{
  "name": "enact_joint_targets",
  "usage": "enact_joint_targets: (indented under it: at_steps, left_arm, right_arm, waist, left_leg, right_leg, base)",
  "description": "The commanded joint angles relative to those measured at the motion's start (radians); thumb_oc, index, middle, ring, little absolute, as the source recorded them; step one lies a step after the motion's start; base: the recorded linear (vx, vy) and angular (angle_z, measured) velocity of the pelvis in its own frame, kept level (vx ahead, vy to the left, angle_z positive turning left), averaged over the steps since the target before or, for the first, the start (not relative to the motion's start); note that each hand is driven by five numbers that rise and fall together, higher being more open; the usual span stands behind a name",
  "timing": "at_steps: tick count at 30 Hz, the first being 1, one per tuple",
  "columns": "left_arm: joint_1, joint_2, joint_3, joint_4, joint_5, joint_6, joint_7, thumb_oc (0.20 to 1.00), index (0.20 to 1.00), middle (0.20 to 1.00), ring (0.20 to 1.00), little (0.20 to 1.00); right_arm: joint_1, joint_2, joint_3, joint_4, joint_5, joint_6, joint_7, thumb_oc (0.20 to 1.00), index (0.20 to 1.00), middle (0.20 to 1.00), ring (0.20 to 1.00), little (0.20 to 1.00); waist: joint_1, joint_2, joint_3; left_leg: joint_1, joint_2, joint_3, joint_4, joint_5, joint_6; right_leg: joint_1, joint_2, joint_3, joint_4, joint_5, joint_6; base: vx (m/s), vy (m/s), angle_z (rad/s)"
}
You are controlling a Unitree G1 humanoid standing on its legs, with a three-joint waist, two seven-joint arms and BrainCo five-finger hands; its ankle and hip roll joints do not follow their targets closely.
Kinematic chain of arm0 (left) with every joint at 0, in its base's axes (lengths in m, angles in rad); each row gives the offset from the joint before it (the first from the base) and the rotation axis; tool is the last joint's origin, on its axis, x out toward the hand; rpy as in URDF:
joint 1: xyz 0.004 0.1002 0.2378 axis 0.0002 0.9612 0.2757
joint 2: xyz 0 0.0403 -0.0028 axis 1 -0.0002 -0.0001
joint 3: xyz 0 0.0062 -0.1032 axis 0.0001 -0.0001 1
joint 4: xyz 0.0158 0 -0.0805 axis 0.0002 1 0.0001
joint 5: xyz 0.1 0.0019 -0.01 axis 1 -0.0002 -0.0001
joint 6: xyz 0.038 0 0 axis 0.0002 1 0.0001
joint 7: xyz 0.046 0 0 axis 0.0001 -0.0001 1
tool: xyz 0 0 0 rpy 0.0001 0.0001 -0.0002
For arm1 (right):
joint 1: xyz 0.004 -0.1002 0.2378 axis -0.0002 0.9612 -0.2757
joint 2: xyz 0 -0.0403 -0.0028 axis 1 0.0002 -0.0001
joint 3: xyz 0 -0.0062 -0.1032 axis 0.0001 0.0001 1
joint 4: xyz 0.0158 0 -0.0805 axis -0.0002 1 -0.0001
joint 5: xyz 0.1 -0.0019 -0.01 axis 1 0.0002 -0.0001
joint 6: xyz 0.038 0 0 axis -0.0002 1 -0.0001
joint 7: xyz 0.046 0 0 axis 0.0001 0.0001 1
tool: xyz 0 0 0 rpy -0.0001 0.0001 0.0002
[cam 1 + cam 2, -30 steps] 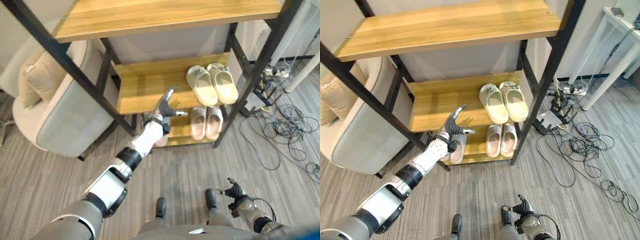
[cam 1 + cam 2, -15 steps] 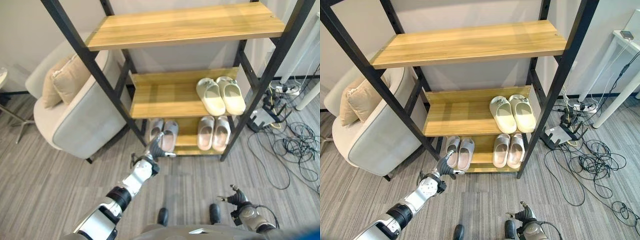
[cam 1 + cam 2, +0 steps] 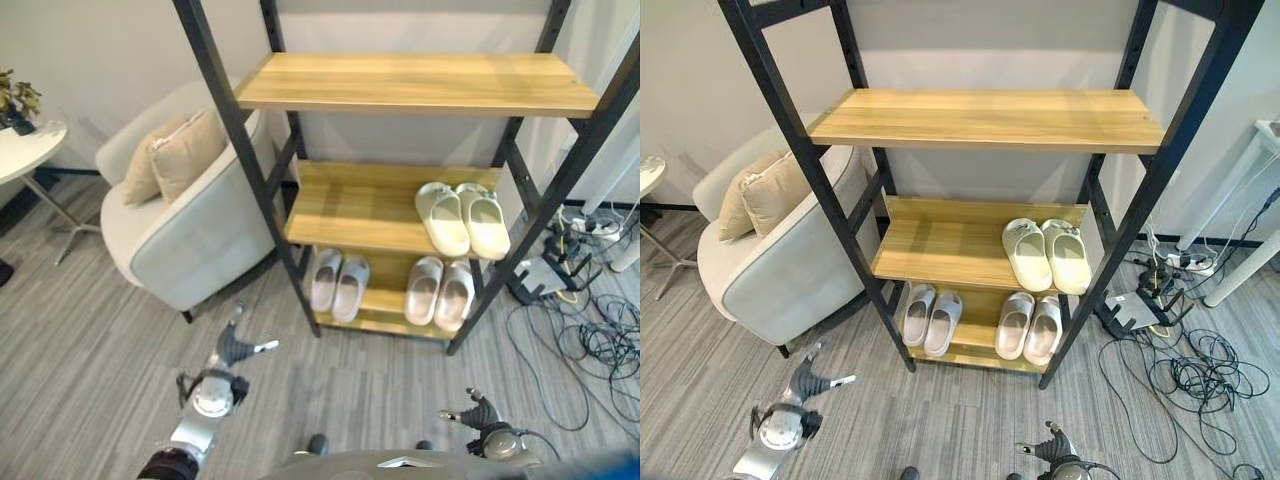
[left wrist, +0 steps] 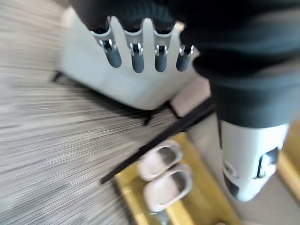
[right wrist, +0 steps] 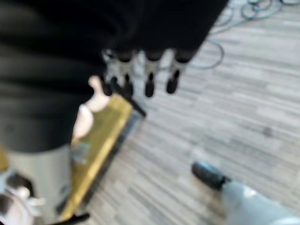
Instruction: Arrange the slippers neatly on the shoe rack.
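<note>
Wooden shelves in a black frame make up the rack [image 3: 985, 118], the largest thing here. Left of it stands a pale armchair [image 3: 185, 235] with a cushion [image 3: 185, 152]. On the middle shelf a cream pair [image 3: 1046, 254] sits at the right. On the bottom shelf lie two more pairs side by side: grey slippers [image 3: 931, 316] left, beige slippers [image 3: 1030, 326] right. Cables [image 3: 1185, 375] sprawl on the floor [image 3: 940, 420]. The left hand [image 3: 230, 352] hovers low over the floor, fingers apart, holding nothing. The right hand [image 3: 478, 411] hangs low, fingers loosely spread.

middle shelf [image 3: 940, 245] left half free, armchair [image 3: 780, 270] beside rack
</note>
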Motion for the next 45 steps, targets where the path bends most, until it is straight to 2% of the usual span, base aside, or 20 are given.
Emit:
enact_joint_targets:
  at_steps: [1, 2, 6, 11, 25, 39, 40, 41, 43, 45]
  left_arm:
    - [-0.083, 0.004, 0.029, 0.135, 0.024, -0.024, 0.041, 1.000, 1.000, 1.000, 1.000, 1.000]
    - [-0.089, -0.023, 0.038, 0.243, -0.003, -0.019, 0.045, 1.000, 1.000, 1.000, 1.000, 1.000]
    - [-0.113, -0.070, 0.070, 0.473, -0.069, -0.014, 0.045, 1.000, 1.000, 1.000, 1.000, 1.000]
    - [-0.114, -0.095, 0.059, 0.578, -0.079, -0.001, 0.022, 1.000, 1.000, 1.000, 1.000, 1.000]
    - [-0.124, -0.108, 0.015, 0.576, -0.057, 0.001, 0.006, 1.000, 1.000, 1.000, 1.000, 1.000]
    - [-0.128, -0.125, -0.025, 0.569, -0.042, -0.009, 0.013, 1.000, 1.000, 1.000, 1.000, 1.000]
    - [-0.118, -0.106, -0.005, 0.560, -0.045, -0.006, 0.010, 1.000, 1.000, 1.000, 1.000, 1.000]
    - [-0.116, -0.089, 0.019, 0.544, -0.056, -0.012, 0.002, 1.000, 1.000, 1.000, 1.000, 1.000]
    - [-0.102, -0.073, 0.021, 0.525, -0.052, -0.022, -0.009, 1.000, 1.000, 1.000, 1.000, 1.000]
    - [-0.105, -0.069, 0.005, 0.529, -0.040, -0.029, -0.018, 1.000, 1.000, 1.000, 1.000, 1.000]
  right_arm:
    - [-0.001, -0.004, -0.003, 0.007, -0.029, -0.024, 0.002, 1.000, 1.000, 1.000, 1.000, 1.000]
    - [-0.006, -0.005, 0.002, 0.013, -0.030, -0.026, 0.002, 1.000, 1.000, 1.000, 1.000, 1.000]
    - [-0.003, 0.016, 0.018, 0.056, -0.022, -0.027, 0.019, 1.000, 1.000, 1.000, 1.000, 1.000]
    - [-0.026, 0.014, 0.089, 0.054, -0.090, -0.022, 0.014, 1.000, 1.000, 1.000, 1.000, 1.000]
    - [-0.101, 0.002, 0.202, -0.014, -0.208, -0.025, 0.005, 1.000, 1.000, 1.000, 1.000, 1.000]
    - [-0.185, -0.009, 0.259, -0.075, -0.265, -0.036, -0.035, 1.000, 1.000, 1.000, 1.000, 1.000]
    - [-0.202, -0.160, 0.212, -0.277, -0.234, -0.037, 0.026, 1.000, 1.000, 1.000, 1.000, 1.000]
    - [-0.144, -0.229, 0.191, -0.404, -0.220, -0.067, 0.027, 1.000, 1.000, 1.000, 1.000, 1.000]
    - [-0.092, -0.280, 0.177, -0.405, -0.190, -0.112, 0.044, 1.000, 1.000, 1.000, 1.000, 1.000]
    - [-0.107, -0.269, 0.180, -0.320, -0.165, -0.124, 0.059, 1.000, 1.000, 1.000, 1.000, 1.000]
  waist:
    - [0.014, -0.018, -0.020]
    - [0.014, -0.022, -0.026]
    - [0.009, -0.030, -0.039]
    - [0.013, -0.035, -0.044]
    - [0.033, -0.012, -0.009]
    - [0.038, 0.009, 0.047]
    - [0.029, 0.004, 0.050]
    - [0.018, -0.001, 0.059]
    - [0.008, -0.005, 0.075]
    - [0.007, -0.006, 0.090]
  left_leg:
    - [-0.087, 0.041, 0.008, 0.003, 0.042, -0.055]
    - [-0.084, 0.042, 0.008, 0.003, 0.041, -0.054]
    - [-0.075, 0.042, 0.010, 0.003, 0.039, -0.054]
    - [-0.076, 0.040, 0.005, 0.003, 0.041, -0.055]
    - [-0.101, 0.026, -0.026, 0.003, 0.053, -0.056]
    - [-0.130, 0.016, -0.033, 0.003, 0.062, -0.053]
    - [-0.131, 0.018, -0.032, 0.003, 0.064, -0.056]
    - [-0.133, 0.023, -0.026, 0.003, 0.064, -0.055]
    - [-0.136, 0.028, -0.023, 0.003, 0.067, -0.055]
    - [-0.141, 0.029, -0.025, 0.003, 0.069, -0.055]
  right_leg:
    - [0.101, -0.070, -0.094, 0.009, -0.103, 0.106]
    - [0.105, -0.069, -0.096, 0.009, -0.104, 0.105]
    - [0.109, -0.069, -0.097, 0.009, -0.104, 0.103]
    - [0.107, -0.070, -0.104, 0.009, -0.102, 0.100]
    - [0.111, -0.073, -0.130, 0.009, -0.106, 0.099]
    - [0.090, -0.081, -0.133, 0.009, -0.099, 0.100]
    - [0.087, -0.081, -0.130, 0.009, -0.099, 0.101]
    - [0.080, -0.081, -0.123, 0.011, -0.096, 0.103]
    - [0.070, -0.079, -0.118, 0.012, -0.091, 0.104]
    - [0.063, -0.078, -0.116, 0.014, -0.088, 0.104]
  base:
    - [0.01, 0.016, 0.10]
    - [0.00, 0.017, 0.06]
    - [0.01, 0.004, 0.00]
    - [0.01, -0.001, 0.00]
    - [-0.01, -0.003, 0.07]
    - [0.00, 0.001, 0.03]
    - [-0.02, -0.026, 0.05]
    - [-0.04, -0.042, 0.04]
    - [-0.06, -0.042, -0.03]
    - [-0.05, -0.029, -0.11]
